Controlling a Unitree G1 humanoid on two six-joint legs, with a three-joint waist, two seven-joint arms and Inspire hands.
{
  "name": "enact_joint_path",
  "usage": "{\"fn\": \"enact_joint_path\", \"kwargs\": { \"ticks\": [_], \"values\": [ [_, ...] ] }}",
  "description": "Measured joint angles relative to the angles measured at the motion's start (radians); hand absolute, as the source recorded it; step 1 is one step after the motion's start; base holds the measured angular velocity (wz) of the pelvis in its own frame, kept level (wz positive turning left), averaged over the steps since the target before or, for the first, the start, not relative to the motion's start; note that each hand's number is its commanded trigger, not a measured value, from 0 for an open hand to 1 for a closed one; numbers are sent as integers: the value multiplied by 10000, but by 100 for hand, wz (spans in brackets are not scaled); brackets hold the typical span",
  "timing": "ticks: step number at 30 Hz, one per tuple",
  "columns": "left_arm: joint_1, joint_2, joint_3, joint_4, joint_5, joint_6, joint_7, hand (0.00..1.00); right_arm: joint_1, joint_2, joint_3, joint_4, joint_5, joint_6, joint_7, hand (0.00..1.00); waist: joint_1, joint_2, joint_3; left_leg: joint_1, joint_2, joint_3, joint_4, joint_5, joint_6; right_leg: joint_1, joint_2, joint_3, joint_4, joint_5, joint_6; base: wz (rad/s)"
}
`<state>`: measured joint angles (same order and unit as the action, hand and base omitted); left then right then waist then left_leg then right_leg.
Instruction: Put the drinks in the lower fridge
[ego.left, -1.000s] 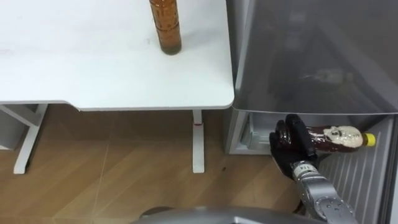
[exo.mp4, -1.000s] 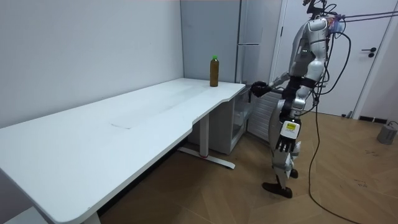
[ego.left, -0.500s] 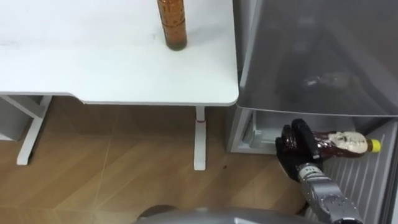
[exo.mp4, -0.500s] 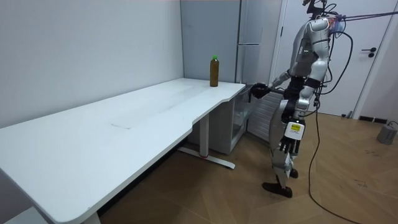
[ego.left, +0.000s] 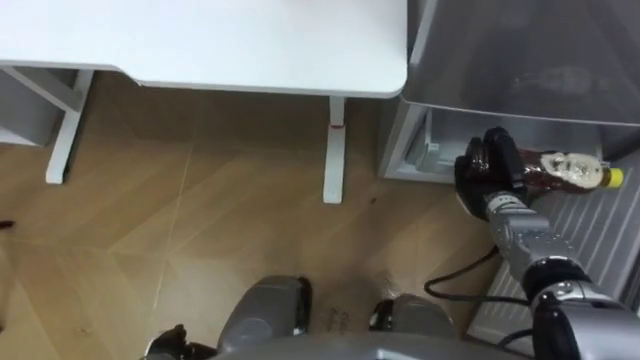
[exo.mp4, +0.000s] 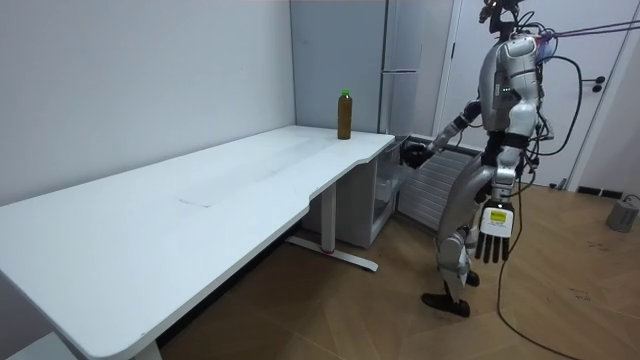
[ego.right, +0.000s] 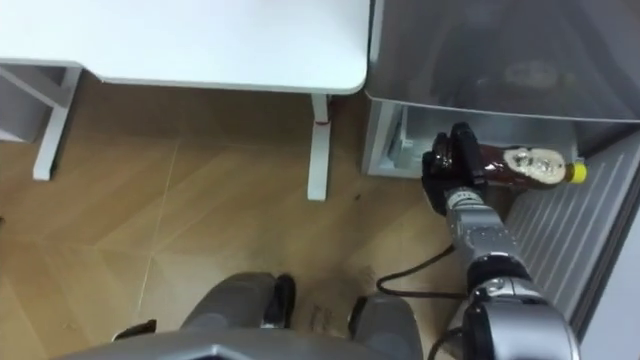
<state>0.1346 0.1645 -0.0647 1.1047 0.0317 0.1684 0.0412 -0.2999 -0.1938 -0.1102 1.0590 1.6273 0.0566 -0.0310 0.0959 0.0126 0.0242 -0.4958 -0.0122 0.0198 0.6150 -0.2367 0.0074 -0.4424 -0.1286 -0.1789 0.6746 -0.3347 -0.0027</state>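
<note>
My right hand (ego.left: 490, 172) grips the drink bottle (ego.left: 562, 170), with the fingers curled around its lower part. The bottle lies almost flat, and its yellow cap (ego.left: 612, 178) points to my right. It is just beside the opening of the lower fridge (ego.left: 428, 150), under the edge of the grey upper door (ego.left: 520, 60).

To do this step well, I think I must bring the bottle forward into the opening and keep it low enough to pass under that edge. I should loosen the fingers only when it rests on something inside. It is round, so it can roll out if I leave it lying near the front.

The bottle is clear plastic, filled with a dark brown drink, with a pale label near the neck.

My left hand (exo.mp4: 493, 235) hangs beside my leg, fingers straight. A second bottle (exo.mp4: 344, 113), brownish with a green cap, stands on the white table (exo.mp4: 250, 170).
</note>
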Motion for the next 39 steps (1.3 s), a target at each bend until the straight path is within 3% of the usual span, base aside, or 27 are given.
{"fn": "enact_joint_path", "kwargs": {
  "ticks": [8, 15, 20, 26, 29, 32, 39],
  "values": [
    [-481, 240, -247, 63, -279, -69, -1, 0, -630, -337, 0, 96, -46, 106, -14, 100, 152, -189, 118, -1839, -6, 96, 1012, -61, -61, -2036, -109, 234, 1389, -254, -86, -2],
    [-612, 507, -387, 32, -840, -100, 184, 0, -1679, -990, 0, -19, -143, 103, -222, 100, 205, -233, 127, -3309, -8, 137, 1645, -93, -115, -3553, -193, 375, 2117, -277, -124, 0],
    [-611, 527, -397, 61, -1189, -302, 436, 0, -2457, -1374, -2, -215, -284, 52, -480, 100, 185, -236, 126, -3750, -7, 229, 1824, -91, -25, -4033, -231, 395, 2298, -239, -203, -2],
    [-606, 597, -1187, 39, -1394, -395, 656, 0, -2779, -1387, 34, -860, -517, -2, -869, 100, 179, -324, 121, -4118, 2, 384, 1858, -130, 37, -4491, -247, 523, 2396, -242, -193, -2],
    [-606, 620, -1194, 19, -1386, -464, 665, 0, -3119, -1389, 102, -994, -703, -5, -993, 100, 192, -361, 126, -4382, 18, 480, 1991, -145, 55, -4818, -240, 648, 2542, -251, -191, -7],
    [-611, 643, -1247, 8, -1392, -469, 661, 0, -3510, -1390, 110, -992, -698, -20, -1116, 100, 192, -459, 184, -4543, 66, 567, 2144, -214, 61, -5015, -221, 725, 2708, -280, -213, -7],
    [-615, 709, -1383, -160, -1601, -467, 652, 0, -3984, -1537, 108, -993, -1142, -39, -1481, 100, 184, -521, 195, -4999, 148, 451, 2508, -306, 110, -5264, -251, 509, 2839, -308, -229, 3]
  ]
}}
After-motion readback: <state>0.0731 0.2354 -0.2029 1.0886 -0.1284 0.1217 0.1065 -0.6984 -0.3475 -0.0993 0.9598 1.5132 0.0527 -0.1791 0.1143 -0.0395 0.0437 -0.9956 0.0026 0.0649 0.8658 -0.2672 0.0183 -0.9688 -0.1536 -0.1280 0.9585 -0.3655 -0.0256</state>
